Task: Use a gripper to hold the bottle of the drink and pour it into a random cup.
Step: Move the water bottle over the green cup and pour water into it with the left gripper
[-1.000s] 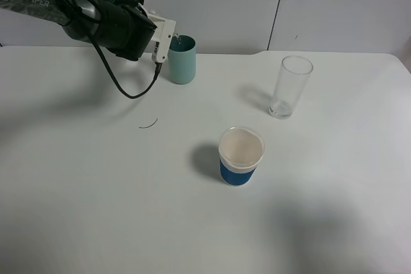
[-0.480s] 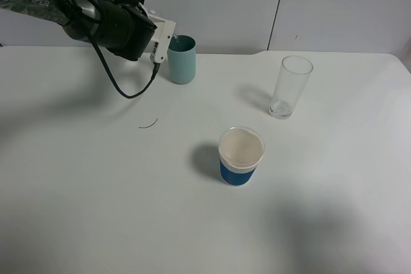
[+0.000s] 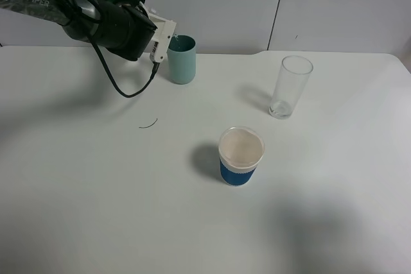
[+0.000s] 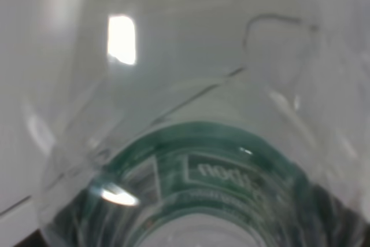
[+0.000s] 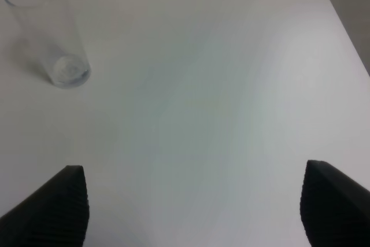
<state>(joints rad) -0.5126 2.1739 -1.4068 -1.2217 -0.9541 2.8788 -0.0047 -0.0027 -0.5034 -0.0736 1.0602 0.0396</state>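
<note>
- While the bottle is pinched by the left pincer, the arm is held above the far left part of the white surface, with the white pincer block just beside the rim of the teal cup.
- The left pincer is pressed together on the bottle. In the left wrist view the bottle fills nearly the whole picture: a clear plastic wall with a green label band near the lens.
- The drink cannot be told apart from the clear wall in the left wrist view, so no level is given.
- The teal cup is stood upright at the far edge of the surface. Its inside is seen only as a dark teal wall below the rim, and its contents cannot be determined.
- The paper cup, white with a blue sleeve, is placed upright near the middle of the surface, well apart from the teal cup. A pale inner wall and bottom are shown.
- The clear glass is stood upright to the right, well apart from both cups. Its thick base is seen through the wall.
- The right pincer is spread wide, with nothing between its black fingertips. It is held over bare surface, with the clear glass ahead of it.
- A thin dark curved strand is found lying on the surface to the left of the teal cup and the paper cup.
</note>
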